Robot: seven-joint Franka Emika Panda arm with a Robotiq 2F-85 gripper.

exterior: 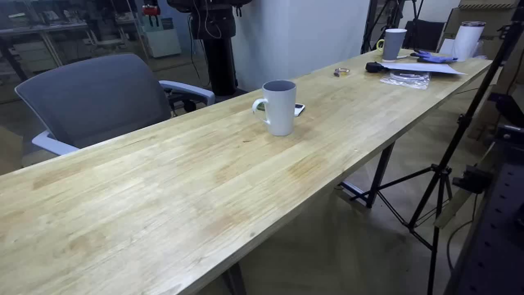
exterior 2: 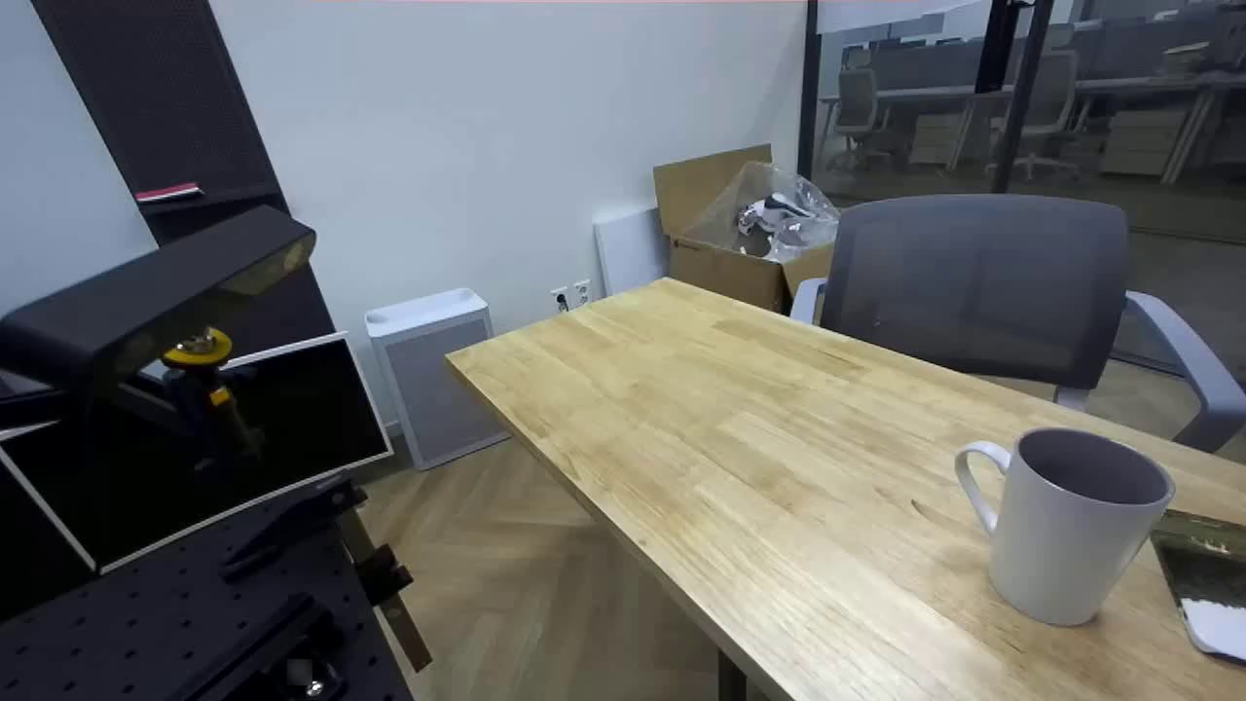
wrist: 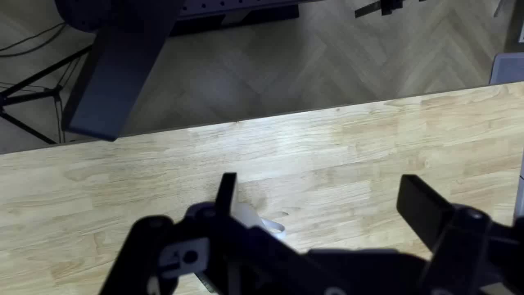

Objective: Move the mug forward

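The plain white mug [exterior: 281,112] stands upright on the wooden table [exterior: 172,196], its loop handle out to one side and its inside dark grey. It also stands at the right of an exterior view [exterior 2: 1066,545]. In the wrist view the mug [wrist: 245,214] is mostly hidden behind the left finger and linkage; a strip of its side and the handle show. My gripper [wrist: 317,194] is open, its two fingers wide apart with table surface and part of the mug visible between the tips, above the table. The gripper does not show in either exterior view.
A flat phone-like object [exterior 2: 1207,584] lies close beside the mug. A tape ring [exterior: 342,72], papers [exterior: 425,68], a grey cup [exterior: 394,45], a white tumbler [exterior: 468,41] and blue gloves [exterior: 434,57] lie farther along the table. A chair [exterior: 94,98] stands at one long edge.
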